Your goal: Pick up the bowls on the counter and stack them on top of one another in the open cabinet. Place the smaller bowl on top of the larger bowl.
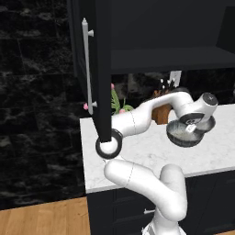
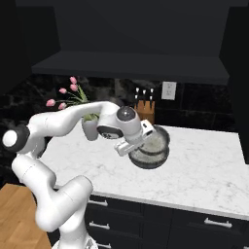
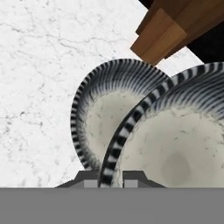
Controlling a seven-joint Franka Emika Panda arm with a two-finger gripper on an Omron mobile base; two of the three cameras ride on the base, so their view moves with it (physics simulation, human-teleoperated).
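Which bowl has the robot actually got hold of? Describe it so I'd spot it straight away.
Find the white marble counter and the wooden knife block at its back wall. Two grey bowls with pale insides sit just in front of the block. The held bowl is the one whose rim is pinched in the gripper, and it overlaps the other bowl.

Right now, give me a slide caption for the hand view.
Pincer shut on the rim of one bowl, a second bowl behind it above the counter.
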